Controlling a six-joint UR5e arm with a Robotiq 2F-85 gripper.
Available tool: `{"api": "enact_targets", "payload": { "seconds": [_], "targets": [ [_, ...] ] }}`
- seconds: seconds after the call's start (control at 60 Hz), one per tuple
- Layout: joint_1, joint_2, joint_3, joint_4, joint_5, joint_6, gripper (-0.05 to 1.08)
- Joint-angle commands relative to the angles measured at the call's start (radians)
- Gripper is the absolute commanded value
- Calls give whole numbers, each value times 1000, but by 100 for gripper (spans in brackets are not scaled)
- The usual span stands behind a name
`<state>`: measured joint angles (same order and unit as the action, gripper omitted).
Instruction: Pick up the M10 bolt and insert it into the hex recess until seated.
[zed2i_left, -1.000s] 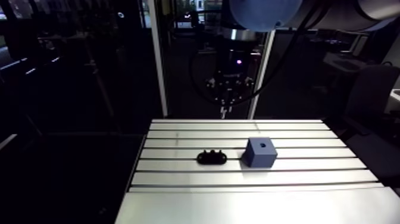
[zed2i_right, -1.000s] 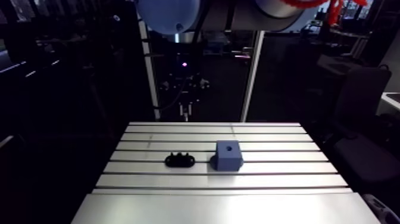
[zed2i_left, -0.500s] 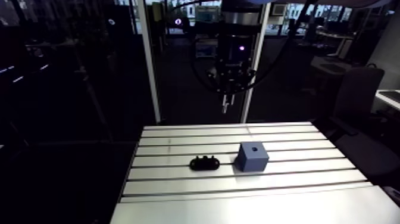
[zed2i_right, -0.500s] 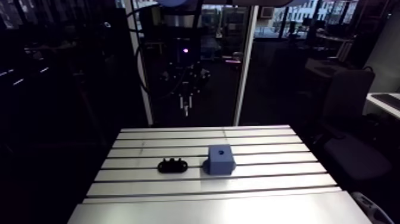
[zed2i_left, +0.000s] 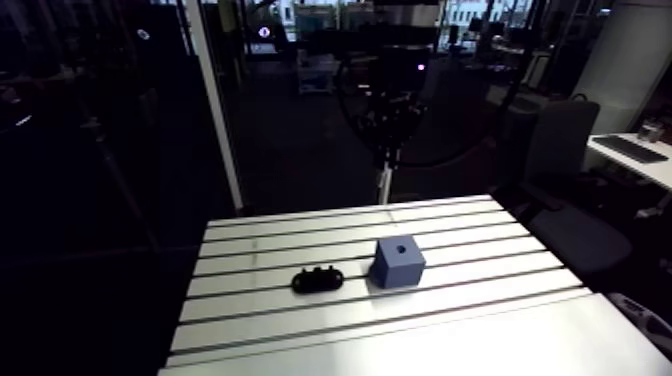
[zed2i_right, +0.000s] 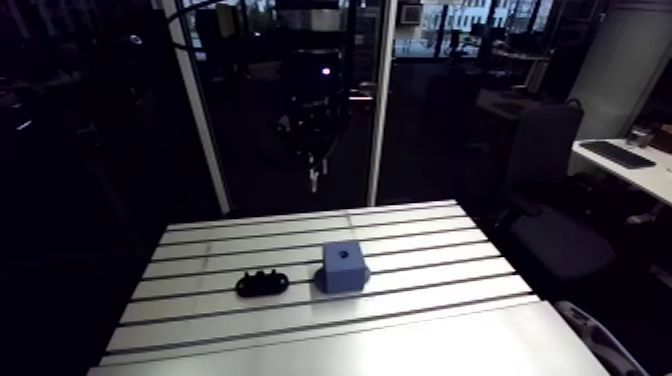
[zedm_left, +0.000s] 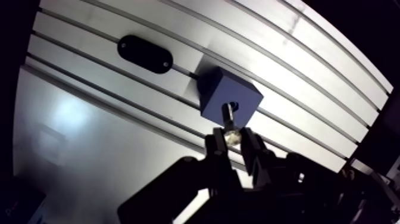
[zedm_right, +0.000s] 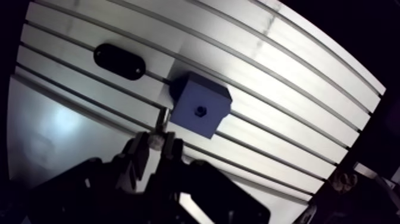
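On the left of the counter (zed2i_left: 480, 330), in the arm view, I see a low black oblong part (zed2i_left: 317, 279) with small knobs on its top; it lies flat across one of the slots. Just to the right of it, near but not touching, stands a blue block (zed2i_left: 397, 262), also on the slotted surface, and in the middle of its upper face there is a dark recess (zed2i_left: 399, 245). The recess has nothing in it. The tool (zedm_left: 233, 140) hangs high above the counter, well apart from both pieces, and in the arm view it appears over the far edge of the counter, about in line with the block. In the wrist view its two fingers (zedm_left: 215, 142) are drawn close together, with only a narrow gap, and in this gap they clamp the bright head of the M10 bolt (zedm_left: 228, 116). The shaft of the bolt sticks out ahead of the fingertips and points down toward the counter, on the side of the block. It touches nothing. Whether the shaft stands exactly over the recess I cannot tell, because the two wrist eyes place it differently against the block.
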<state>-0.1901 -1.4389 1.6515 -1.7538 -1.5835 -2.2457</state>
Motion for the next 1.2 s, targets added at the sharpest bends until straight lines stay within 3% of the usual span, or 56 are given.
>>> {"api": "enact_targets", "payload": {
  "seconds": [0.017, 0.033, 0.05, 0.067, 0.083, 0.1, 0.15, 0.167, 0.233, 0.333, 0.683, 1.2],
  "targets": [
    [-23, 32, -9, 38, -38, -194, 92],
    [-23, 37, -11, 47, -52, -209, 92],
    [-23, 37, -11, 47, -52, -209, 92],
    [-23, 40, -10, 52, -69, -216, 92],
    [-23, 40, -10, 52, -69, -216, 92],
    [-23, 46, -12, 55, -86, -218, 92],
    [-23, 52, -14, 56, -102, -219, 92],
    [-23, 57, -13, 55, -117, -219, 92],
    [-22, 65, -14, 50, -136, -219, 92],
    [-23, 86, -17, 50, -143, -219, 92],
    [-17, 119, -10, 35, -129, -202, 92],
    [-15, 157, 24, -11, -146, -202, 94]
  ]
}}
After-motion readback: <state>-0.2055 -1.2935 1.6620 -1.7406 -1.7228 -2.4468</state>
